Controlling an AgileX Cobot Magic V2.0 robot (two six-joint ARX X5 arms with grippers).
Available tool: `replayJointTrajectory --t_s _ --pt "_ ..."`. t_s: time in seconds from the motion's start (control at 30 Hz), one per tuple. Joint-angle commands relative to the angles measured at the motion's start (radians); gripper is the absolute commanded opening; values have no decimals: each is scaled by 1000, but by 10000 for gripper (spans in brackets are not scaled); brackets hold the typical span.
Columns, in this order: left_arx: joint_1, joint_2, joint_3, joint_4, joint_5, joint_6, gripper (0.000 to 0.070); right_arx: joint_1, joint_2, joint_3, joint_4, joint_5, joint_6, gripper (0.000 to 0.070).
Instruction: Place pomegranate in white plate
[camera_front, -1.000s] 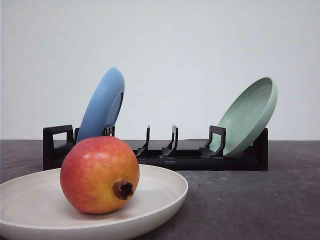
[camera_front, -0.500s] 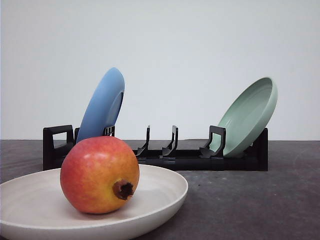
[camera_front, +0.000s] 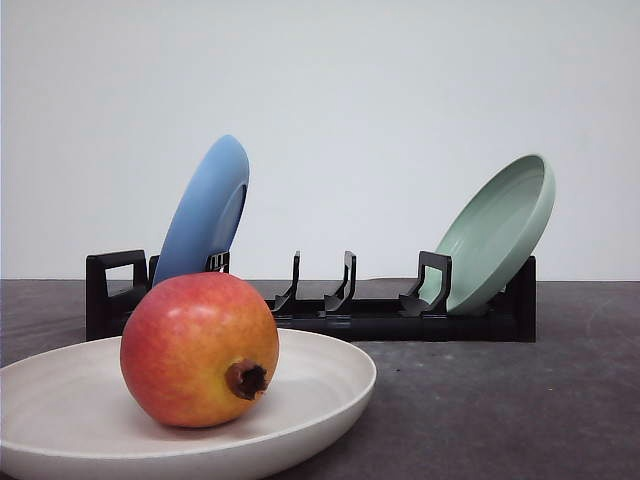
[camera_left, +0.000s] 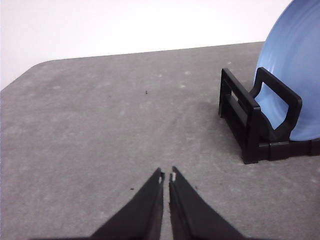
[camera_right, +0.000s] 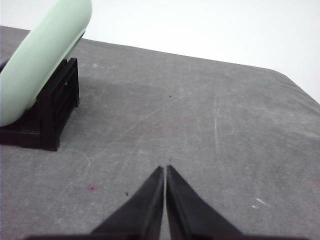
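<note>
The left gripper (camera_left: 166, 176), black and tapered, is seen with its tips nearly meeting over the bare grey table (camera_left: 100, 125), and the right gripper (camera_right: 164, 169) is pressed together, nothing held by either. The round red-to-yellow pomegranate (camera_front: 199, 349), its dark calyx nub turned toward the camera, is seated inside the shallow off-white matte plate (camera_front: 320, 385). No legible writing is found; the black slotted rack (camera_front: 330, 310) carries a tilted blue plate (camera_front: 205, 215) and a pale green plate (camera_front: 500, 230).

the pomegranate (camera_front: 199, 349) sits in the white plate (camera_front: 320, 385) at near left. behind them stands a rack (camera_front: 380, 318), one plate (camera_front: 205, 212) leaning at its left end, another (camera_front: 497, 233) at its right.
</note>
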Motion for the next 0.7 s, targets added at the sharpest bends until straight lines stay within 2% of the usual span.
replayJointTrajectory --t_s 0.0,0.67 --pt "2 -2 -10 -6 -1 6 0 -2 -1 -3 5 4 17 2" --pt "2 -2 -10 -6 -1 6 0 -2 -1 -3 5 4 17 2"
